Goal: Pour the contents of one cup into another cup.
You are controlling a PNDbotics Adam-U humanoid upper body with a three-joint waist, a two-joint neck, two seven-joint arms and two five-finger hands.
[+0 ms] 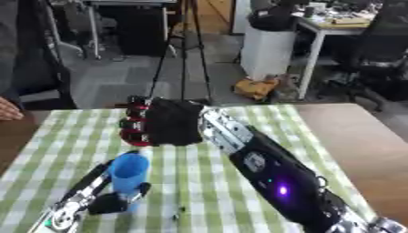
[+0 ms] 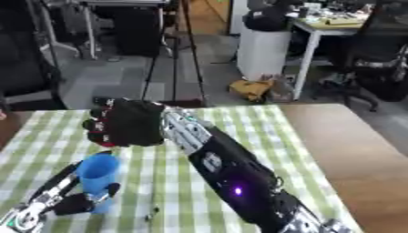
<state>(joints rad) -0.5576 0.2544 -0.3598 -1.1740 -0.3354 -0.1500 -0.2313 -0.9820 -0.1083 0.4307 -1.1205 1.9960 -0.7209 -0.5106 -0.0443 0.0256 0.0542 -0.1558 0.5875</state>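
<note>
So: 1 blue cup (image 1: 129, 175) in left hand (image 1: 111, 200), 1 red cup (image 1: 135, 125) in right hand (image 1: 171, 122).

We look down on a brown wooden tabletop (image 1: 363, 150) covered for most of its width by a green-and-white checked cloth (image 1: 199, 182). Bare wood shows along the right side. A blue cup (image 1: 129, 175) stands upright on the cloth near the left.

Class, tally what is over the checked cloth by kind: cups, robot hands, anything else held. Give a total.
Blue cup: 1
Robot hands: 2, the left robot hand and the right robot hand
Red thing, mostly hidden in the right robot hand: 1
Total: 4
</note>
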